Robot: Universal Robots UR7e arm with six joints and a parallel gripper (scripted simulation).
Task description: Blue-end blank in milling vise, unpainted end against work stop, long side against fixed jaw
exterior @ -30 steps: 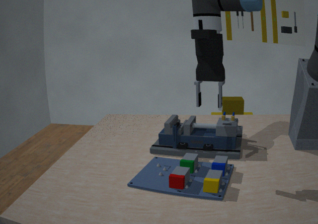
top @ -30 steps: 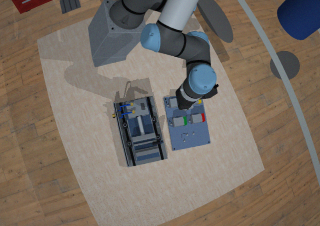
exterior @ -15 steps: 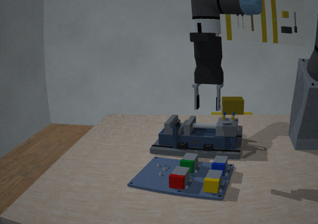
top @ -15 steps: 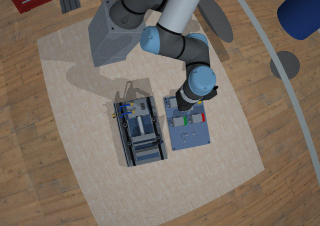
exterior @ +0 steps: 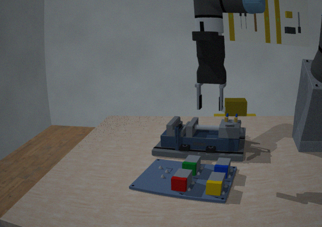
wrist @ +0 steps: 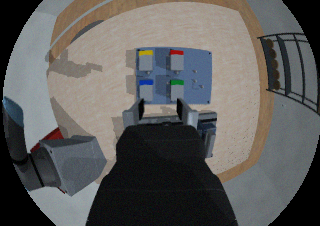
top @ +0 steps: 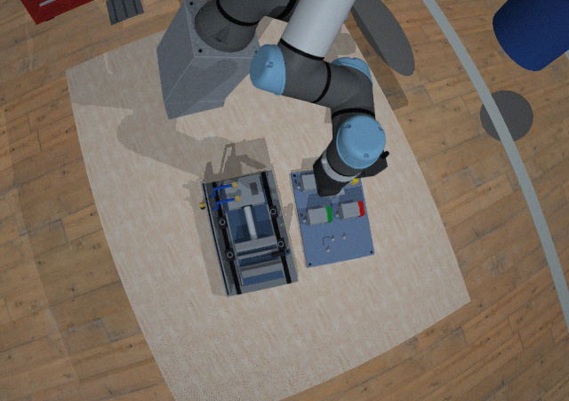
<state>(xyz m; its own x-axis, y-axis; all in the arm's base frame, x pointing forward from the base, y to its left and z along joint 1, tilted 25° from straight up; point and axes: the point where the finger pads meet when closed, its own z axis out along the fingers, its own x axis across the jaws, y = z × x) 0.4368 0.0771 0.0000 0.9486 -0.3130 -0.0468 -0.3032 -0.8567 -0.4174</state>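
The blank with the blue end (exterior: 221, 169) (wrist: 146, 92) lies on the blue plate (top: 348, 248) (exterior: 145, 177) (wrist: 202, 61); in the top view the arm hides its painted end. My gripper (exterior: 210, 108) (wrist: 160, 105) is open and empty, high above the plate and vise, pointing down. The milling vise stands beside the plate. Its fixed jaw (top: 261, 268) (exterior: 172, 127) and moving jaw (top: 253, 245) (exterior: 191, 128) stand apart with no blank between them. The work stop (top: 277, 252) shows at one side of the gap. The low bars are hard to make out.
The green-ended (top: 317, 215) (exterior: 189, 168) (wrist: 177, 91), red-ended (top: 350, 210) (exterior: 179, 183) (wrist: 176, 62) and yellow-ended (exterior: 214, 187) (wrist: 145, 62) blanks lie on the plate near the blue-ended one. Small pegs stand beside them. Hose fittings (top: 235, 191) rise from the vise's other end.
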